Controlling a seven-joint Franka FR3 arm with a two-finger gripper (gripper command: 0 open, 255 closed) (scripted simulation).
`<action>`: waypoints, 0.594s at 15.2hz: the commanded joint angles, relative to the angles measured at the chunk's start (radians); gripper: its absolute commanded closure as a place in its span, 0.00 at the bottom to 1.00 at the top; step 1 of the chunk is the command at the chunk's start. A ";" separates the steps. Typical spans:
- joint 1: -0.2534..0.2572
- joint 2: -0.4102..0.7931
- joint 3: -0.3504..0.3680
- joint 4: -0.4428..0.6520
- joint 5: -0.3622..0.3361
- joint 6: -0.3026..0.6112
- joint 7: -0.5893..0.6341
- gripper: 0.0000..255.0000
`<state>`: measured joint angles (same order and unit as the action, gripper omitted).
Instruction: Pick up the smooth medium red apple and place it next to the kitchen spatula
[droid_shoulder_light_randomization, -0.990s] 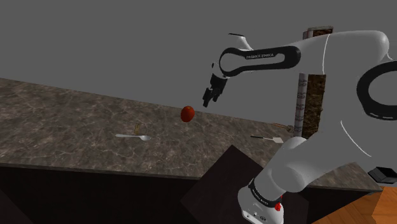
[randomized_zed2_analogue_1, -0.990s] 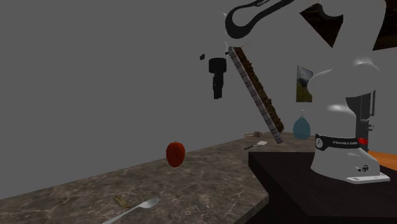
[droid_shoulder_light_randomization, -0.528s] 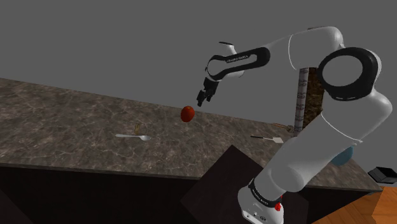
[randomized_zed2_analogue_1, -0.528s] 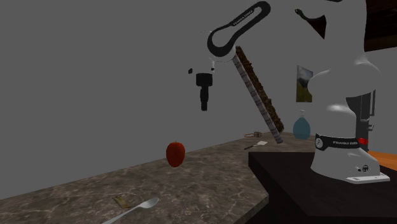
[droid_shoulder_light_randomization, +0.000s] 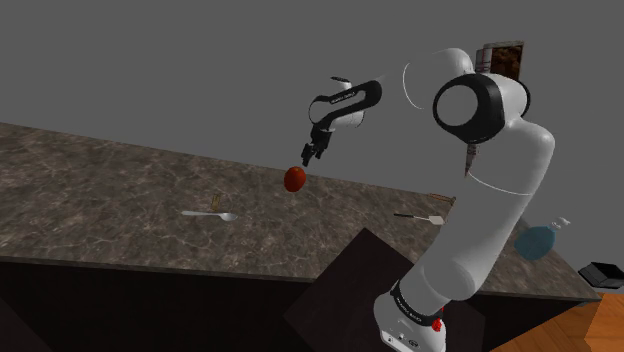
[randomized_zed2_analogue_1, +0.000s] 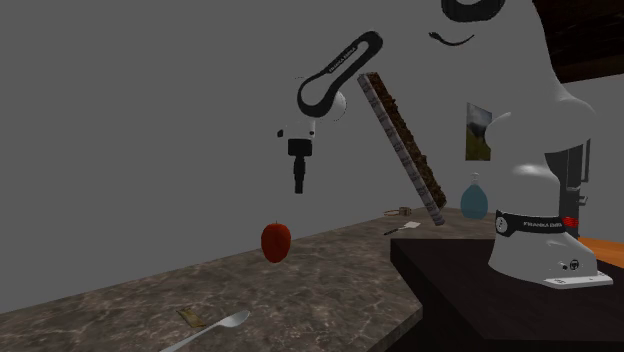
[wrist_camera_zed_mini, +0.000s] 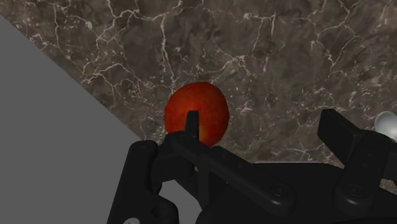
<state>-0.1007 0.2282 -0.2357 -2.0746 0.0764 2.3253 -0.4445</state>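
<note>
The red apple (droid_shoulder_light_randomization: 294, 179) (randomized_zed2_analogue_1: 276, 241) sits on the dark marbled counter (droid_shoulder_light_randomization: 100, 190) near its far edge. My black gripper (droid_shoulder_light_randomization: 307, 158) (randomized_zed2_analogue_1: 298, 188) hangs open a short way above it and points down, touching nothing. Along the hand, the apple (wrist_camera_zed_mini: 197, 113) lies just ahead of one fingertip (wrist_camera_zed_mini: 191, 121), and the gripper (wrist_camera_zed_mini: 264, 130) has its fingers apart over bare counter (wrist_camera_zed_mini: 267, 51). The spatula (droid_shoulder_light_randomization: 422, 216) (randomized_zed2_analogue_1: 405, 229), dark-handled with a pale blade, lies flat well off to the shoulder view's right of the apple.
A pale spoon (droid_shoulder_light_randomization: 212, 214) (randomized_zed2_analogue_1: 218, 323) and a small yellowish scrap (randomized_zed2_analogue_1: 192, 316) lie toward the counter's front. A blue bottle (droid_shoulder_light_randomization: 538, 240) (randomized_zed2_analogue_1: 474, 198) and a tall brown post (randomized_zed2_analogue_1: 402, 150) stand near the spatula. My dark stand (droid_shoulder_light_randomization: 350, 290) adjoins the counter.
The arm has stretched out toward the shoulder view's left and the gripper has come down to just above the apple. The apple and spatula have not moved.
</note>
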 joint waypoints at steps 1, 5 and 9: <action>-0.018 0.084 0.002 0.074 0.024 0.013 -0.033 0.00; -0.057 0.238 0.015 0.227 0.060 0.022 -0.082 0.00; -0.076 0.317 0.024 0.292 0.075 0.038 -0.100 0.00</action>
<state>-0.1727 0.5294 -0.2136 -1.7911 0.1481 2.3554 -0.5392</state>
